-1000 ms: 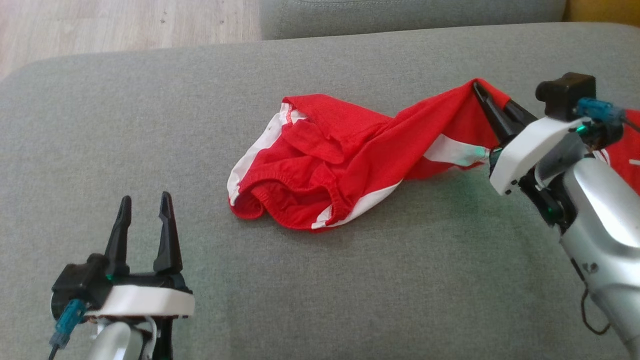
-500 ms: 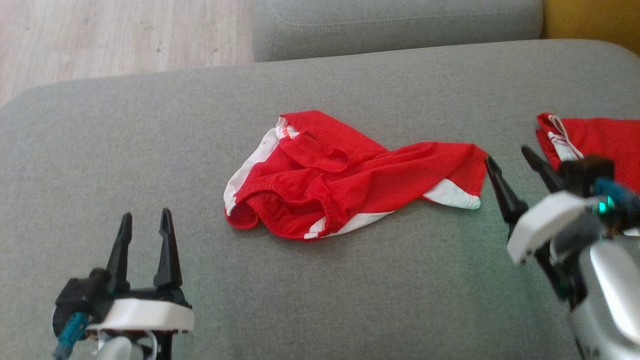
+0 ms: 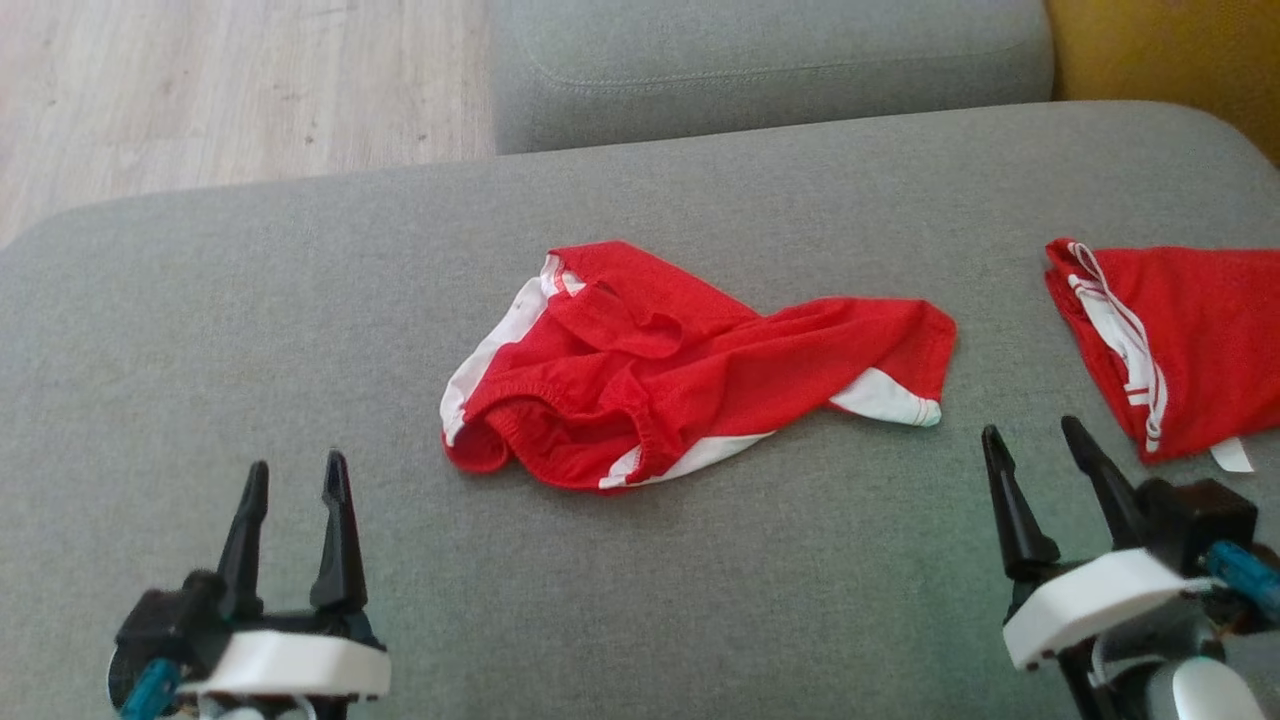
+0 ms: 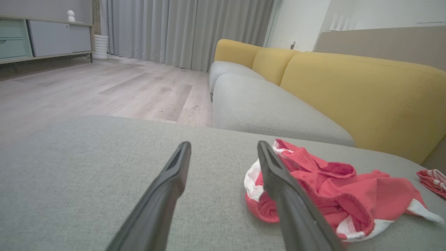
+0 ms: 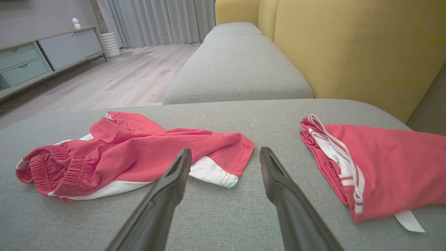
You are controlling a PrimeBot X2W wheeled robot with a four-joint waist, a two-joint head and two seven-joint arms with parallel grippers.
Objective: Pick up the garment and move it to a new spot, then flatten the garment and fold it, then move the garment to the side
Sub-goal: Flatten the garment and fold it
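- The red shorts [image 3: 690, 370] lie crumpled at the middle of the grey cushion [image 3: 300, 300]. Their elastic waistband [image 3: 545, 400] is bunched toward the cushion's left half, and a white-trimmed leg hem [image 3: 890, 395] trails toward its right half.
- Neither of my hands holds anything. My left gripper [image 3: 297, 463] hovers over the cushion's near-left corner with its jaws spread. My right gripper [image 3: 1031, 428] hovers over the near-right part, its fingers also apart, just short of that leg hem.
- I judge the shorts to be at their new spot, so flattening comes next.
- To do it well, I would pinch the waistband with my left and the leg hem with my right. I should take only the outer layer of cloth at each end.
- Then I would draw the two ends apart low over the cushion, so the twist in the middle unrolls instead of lifting.
- My right hand must stay clear of the folded red garment [image 3: 1190, 340] at the cushion's right edge.
- Count: two red garments, one crumpled and one folded; two grippers with two dark fingers each; one cushion under them all.
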